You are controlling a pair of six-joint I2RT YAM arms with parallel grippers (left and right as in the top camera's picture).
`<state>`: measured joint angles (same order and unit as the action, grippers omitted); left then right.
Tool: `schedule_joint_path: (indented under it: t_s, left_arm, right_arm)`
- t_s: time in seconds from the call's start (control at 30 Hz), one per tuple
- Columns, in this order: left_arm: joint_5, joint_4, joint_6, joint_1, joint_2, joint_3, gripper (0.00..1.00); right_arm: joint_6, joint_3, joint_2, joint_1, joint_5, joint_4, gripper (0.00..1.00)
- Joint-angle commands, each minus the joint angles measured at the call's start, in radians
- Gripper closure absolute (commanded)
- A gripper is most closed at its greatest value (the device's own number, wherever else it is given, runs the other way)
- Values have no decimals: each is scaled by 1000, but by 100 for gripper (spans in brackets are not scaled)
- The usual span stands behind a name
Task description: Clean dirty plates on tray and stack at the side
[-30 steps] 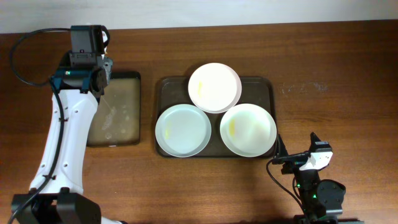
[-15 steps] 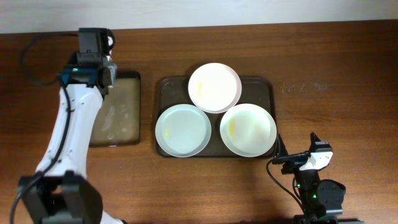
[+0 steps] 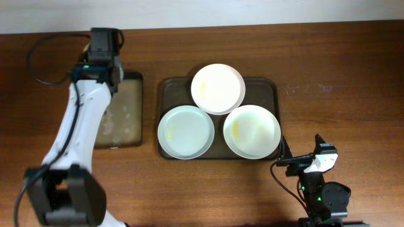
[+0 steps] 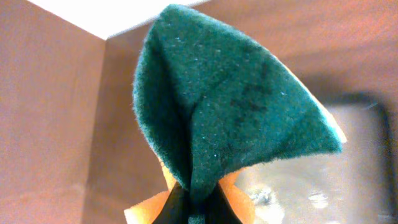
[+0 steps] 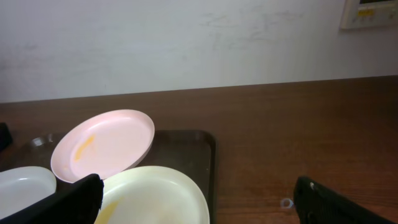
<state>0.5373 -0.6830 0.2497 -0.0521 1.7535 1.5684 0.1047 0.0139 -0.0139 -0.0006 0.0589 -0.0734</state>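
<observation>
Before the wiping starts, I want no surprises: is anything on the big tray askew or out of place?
Yes. The far plate sits tilted, its far rim propped on the tray's far edge; the right wrist view shows it. It might slide when wiped. Nothing on the tray looks broken.

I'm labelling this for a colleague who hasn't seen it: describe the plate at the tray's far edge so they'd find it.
Start at the dark tray mid-table. Its far plate sits at the wall-side rim, next to the greenish plate and the cream plate; it is pale pink, smeared yellow near its left edge.
</observation>
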Motion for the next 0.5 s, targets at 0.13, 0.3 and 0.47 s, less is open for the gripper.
schedule_joint_path:
  t_s: [0.13, 0.3, 0.47]
  left_arm:
    - [-280, 3, -47, 68, 31, -112, 100]
    - [-254, 2, -48, 76, 85, -123, 100]
    - [-242, -13, -85, 63, -24, 18, 100]
  right_arm:
    - [0, -8, 8, -6, 9, 0, 1]
    - [0, -8, 8, -6, 9, 0, 2]
    - [0, -8, 8, -6, 9, 0, 2]
